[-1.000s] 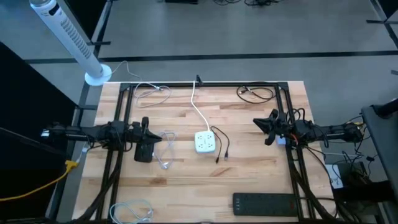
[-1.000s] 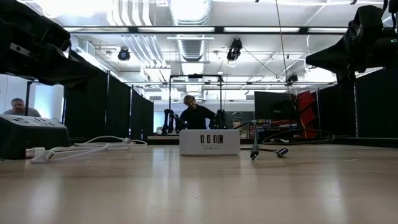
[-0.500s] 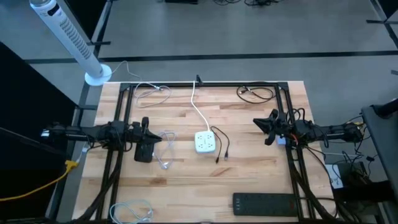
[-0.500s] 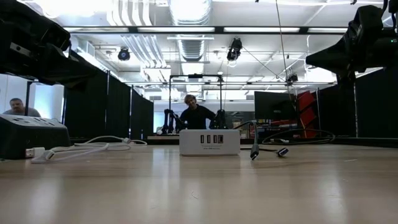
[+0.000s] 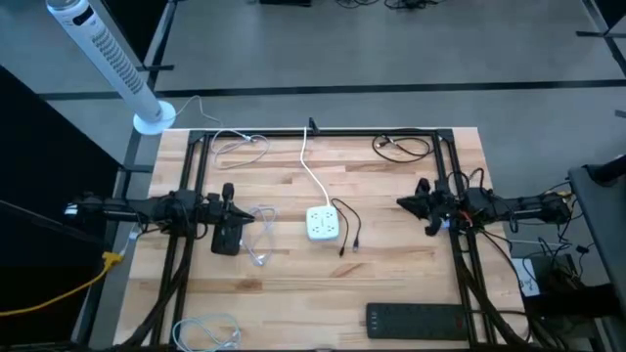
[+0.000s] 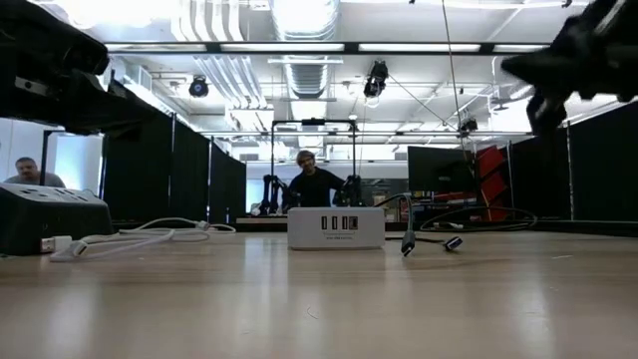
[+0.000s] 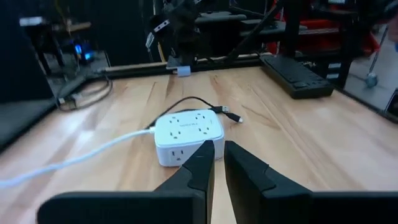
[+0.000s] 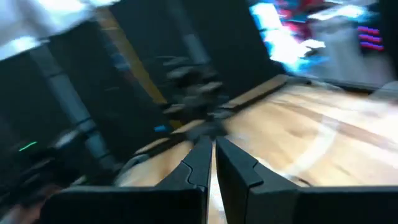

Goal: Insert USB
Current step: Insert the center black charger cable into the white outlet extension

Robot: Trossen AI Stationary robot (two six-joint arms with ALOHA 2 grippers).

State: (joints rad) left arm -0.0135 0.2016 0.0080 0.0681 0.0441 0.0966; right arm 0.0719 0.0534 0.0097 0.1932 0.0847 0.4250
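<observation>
Black USB cable (image 5: 350,231) lies just right of the white power cube (image 5: 324,224), nearer the right tool (image 5: 403,203), fingers together, empty.

A black power strip (image 5: 423,319) lies near the wooden table's (image 5: 391,274) front right corner. A white tower fan (image 5: 108,62) stands beyond the table's far left corner.

Black USB cable (image 5: 349,231) beside white hub (image 5: 324,224)
</observation>
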